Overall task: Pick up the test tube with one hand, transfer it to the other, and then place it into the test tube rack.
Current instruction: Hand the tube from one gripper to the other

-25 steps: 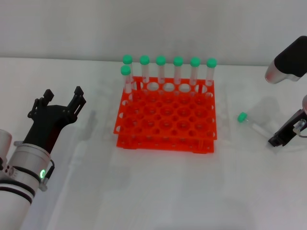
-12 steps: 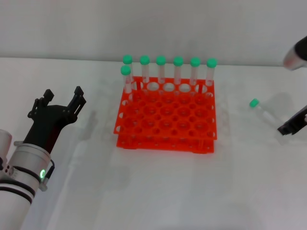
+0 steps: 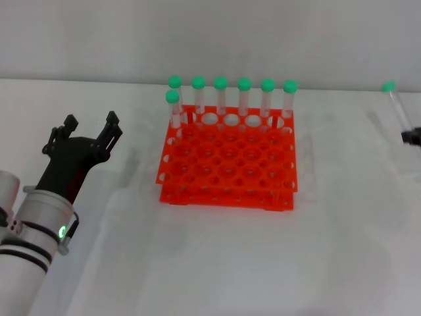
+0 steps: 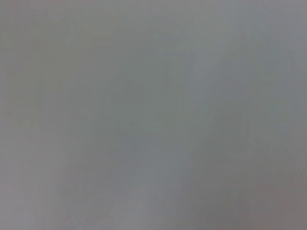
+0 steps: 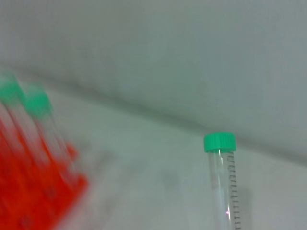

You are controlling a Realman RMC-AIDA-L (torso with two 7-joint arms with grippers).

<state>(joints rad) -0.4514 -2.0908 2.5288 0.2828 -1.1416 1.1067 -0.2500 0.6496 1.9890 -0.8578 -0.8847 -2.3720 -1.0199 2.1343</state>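
The test tube (image 3: 396, 108) is off the table at the far right, nearly upright with its green cap (image 3: 389, 86) on top. Only a black bit of my right gripper (image 3: 410, 137) shows at the picture's edge, shut on the tube's lower part. In the right wrist view the test tube (image 5: 224, 187) stands close up, with the rack (image 5: 29, 196) blurred beyond it. The orange test tube rack (image 3: 227, 197) sits mid-table. My left gripper (image 3: 91, 120) hovers open and empty to the rack's left. The left wrist view is plain grey.
Several green-capped tubes (image 3: 220, 99) stand in the rack's back row, and one more (image 3: 173, 108) stands at its left corner. The white table (image 3: 217, 263) spreads around the rack, with a pale wall behind.
The right gripper has raised the tube from the table up and to the right, turning it from lying to nearly upright. The left gripper has shifted slightly forward.
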